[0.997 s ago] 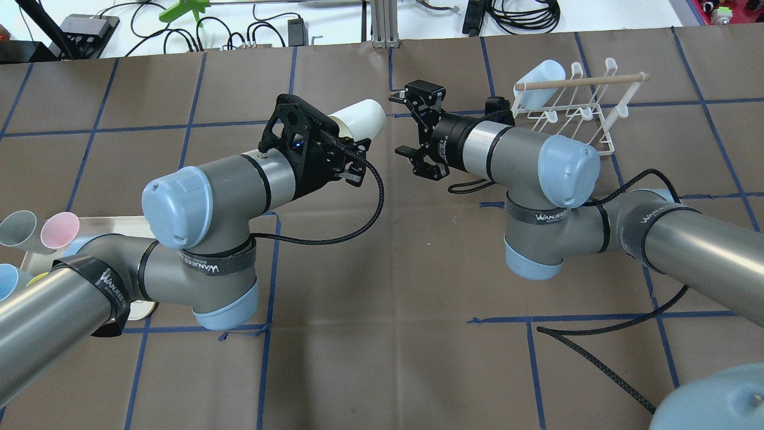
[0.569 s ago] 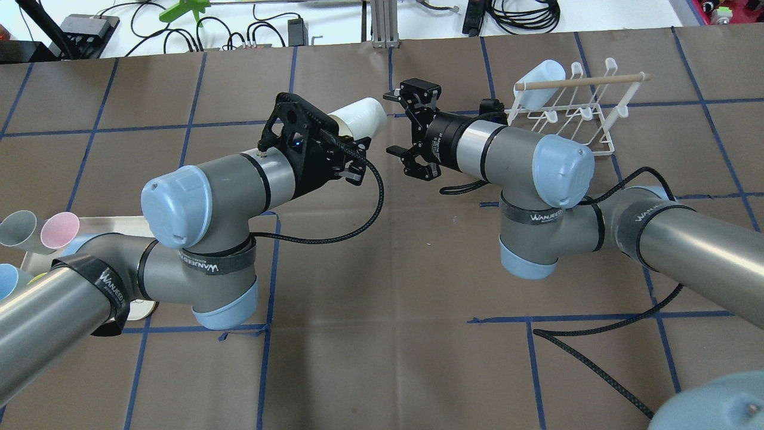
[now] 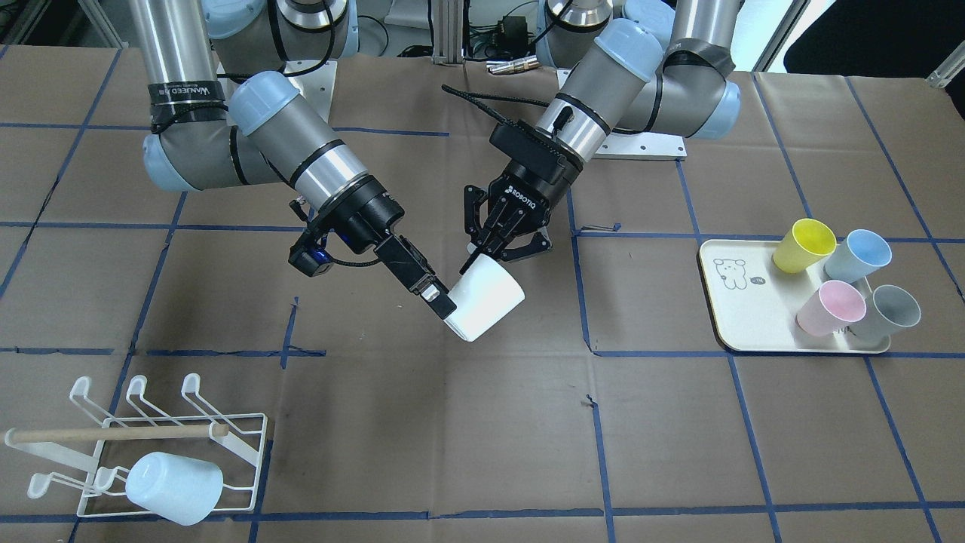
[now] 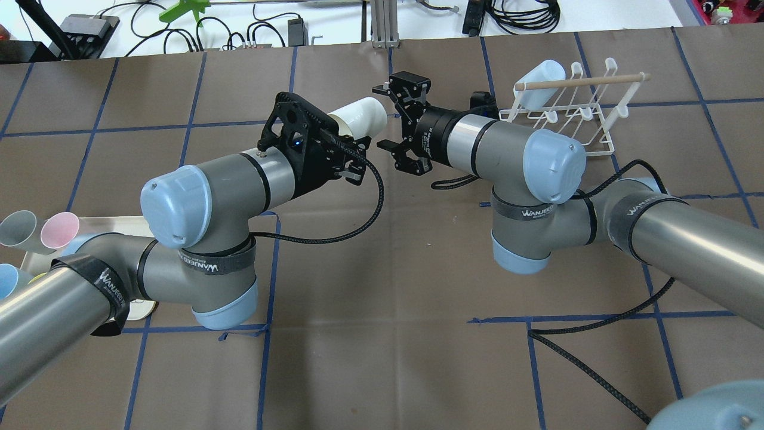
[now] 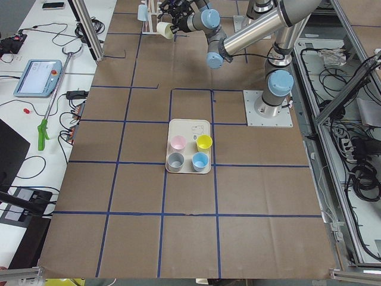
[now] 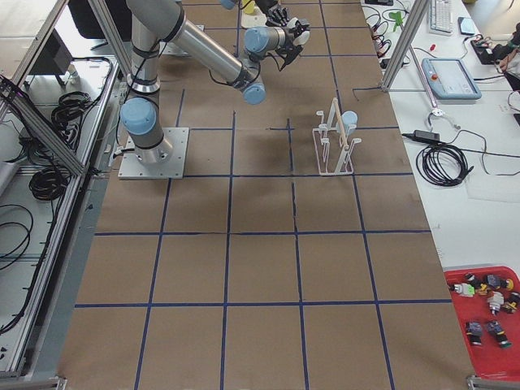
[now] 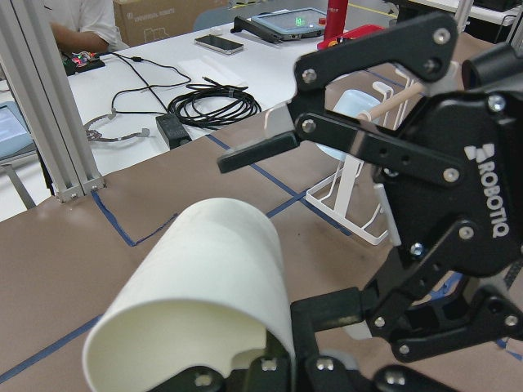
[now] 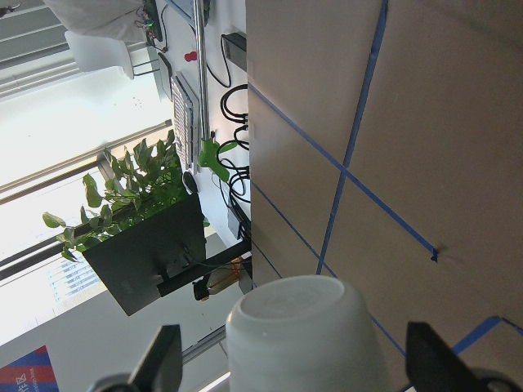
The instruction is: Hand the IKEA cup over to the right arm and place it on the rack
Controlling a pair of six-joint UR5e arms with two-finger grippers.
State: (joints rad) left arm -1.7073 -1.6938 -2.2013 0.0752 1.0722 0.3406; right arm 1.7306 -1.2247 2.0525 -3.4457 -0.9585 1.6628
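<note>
A: What covers the table [image 3: 754,467]?
B: Brown paper [image 3: 452,452], gridded with blue tape [image 3: 656,353].
A: And around it?
B: White benches [image 6: 455,227] strewn with black cables [image 7: 214,104], aluminium posts [image 7: 45,98], a leafy plant [image 8: 135,192] beside a bright window [image 8: 73,122].

Mid-table, the white cup [image 3: 486,302] hangs tilted above the table [image 3: 422,422], its rim end taken up by the left gripper [image 3: 486,256]; only the closed base stands free, with the spread fingers of the right gripper [image 4: 379,117] flanking it on both sides; brown paper runs unbroken from there to the rack [image 3: 226,452]; a light-blue cup [image 3: 175,488] fills one corner prong, the other prongs stand bare, and a wooden dowel [image 3: 113,434] crosses above the wires; the tray [image 3: 735,309] of four cups sits well apart on the robot's left.
</note>
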